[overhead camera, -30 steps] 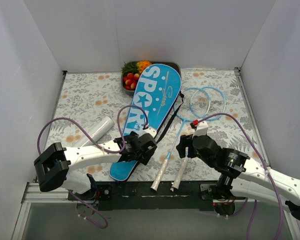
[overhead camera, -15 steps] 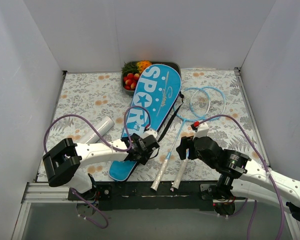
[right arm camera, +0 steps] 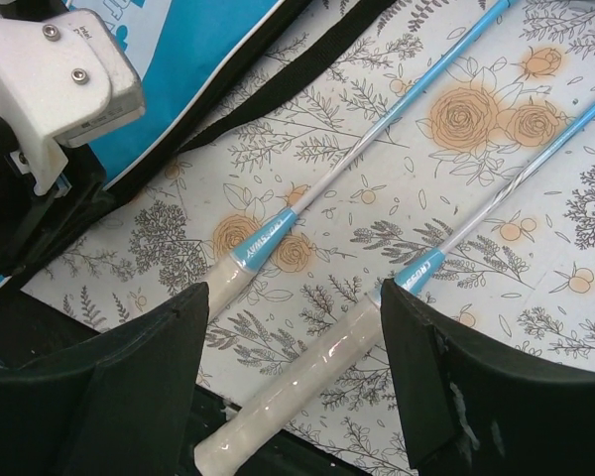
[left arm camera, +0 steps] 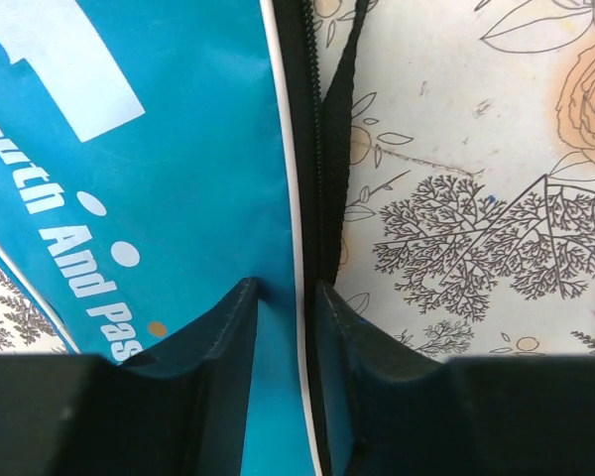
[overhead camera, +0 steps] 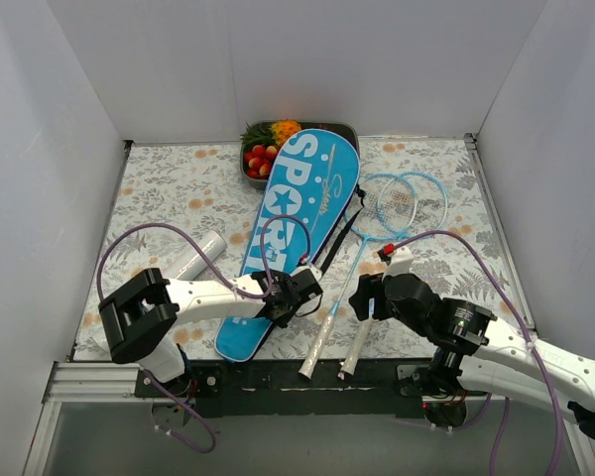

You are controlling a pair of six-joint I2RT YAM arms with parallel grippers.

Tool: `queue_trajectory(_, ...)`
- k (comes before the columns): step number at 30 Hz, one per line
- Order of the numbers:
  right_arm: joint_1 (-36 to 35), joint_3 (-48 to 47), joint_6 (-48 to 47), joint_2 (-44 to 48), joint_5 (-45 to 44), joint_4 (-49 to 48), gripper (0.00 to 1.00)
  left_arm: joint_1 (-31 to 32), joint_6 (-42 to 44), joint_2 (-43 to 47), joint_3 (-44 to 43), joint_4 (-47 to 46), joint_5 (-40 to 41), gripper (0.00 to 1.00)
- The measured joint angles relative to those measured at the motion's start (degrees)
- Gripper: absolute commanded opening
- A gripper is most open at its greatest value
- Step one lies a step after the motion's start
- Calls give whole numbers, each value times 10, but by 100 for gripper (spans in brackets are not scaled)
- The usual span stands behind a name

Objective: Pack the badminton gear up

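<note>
The long blue bag (overhead camera: 302, 213) lettered "SPORT" lies diagonally on the floral table. My left gripper (overhead camera: 302, 288) sits at the bag's right edge near its narrow end. In the left wrist view its jaws (left arm camera: 286, 288) are narrowed onto the bag (left arm camera: 159, 198), pinching the white piping and black zipper edge. Two light-blue rackets (overhead camera: 397, 203) (overhead camera: 428, 196) lie right of the bag, with their white handles (overhead camera: 320, 347) (overhead camera: 357, 345) toward the front edge. My right gripper (overhead camera: 369, 297) hovers open above those handles (right arm camera: 228, 283) (right arm camera: 307, 372), touching neither. The white tube (overhead camera: 193, 256) lies left of the bag.
A grey tray of fruit (overhead camera: 260, 149) stands at the back, partly under the bag's wide end. The bag's black strap (overhead camera: 342, 233) trails between the bag and the rackets. White walls close in three sides. The handle ends overhang the dark front rail (overhead camera: 278, 377).
My left gripper came down at the bag's narrow end to its zipper edge, and its jaws closed in from wide open. The right gripper barely moved.
</note>
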State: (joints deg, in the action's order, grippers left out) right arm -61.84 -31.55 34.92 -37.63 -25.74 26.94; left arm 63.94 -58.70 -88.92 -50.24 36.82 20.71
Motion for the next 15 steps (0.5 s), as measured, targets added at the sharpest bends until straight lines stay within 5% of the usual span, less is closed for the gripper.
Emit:
queue_trajectory(5,0,6,9,14,2,2,77,1,13,-13,-9,0,-7,1)
queue_trajectory(15,0,6,12,28,5,4,76,0,17,7,-41,16,-33,0)
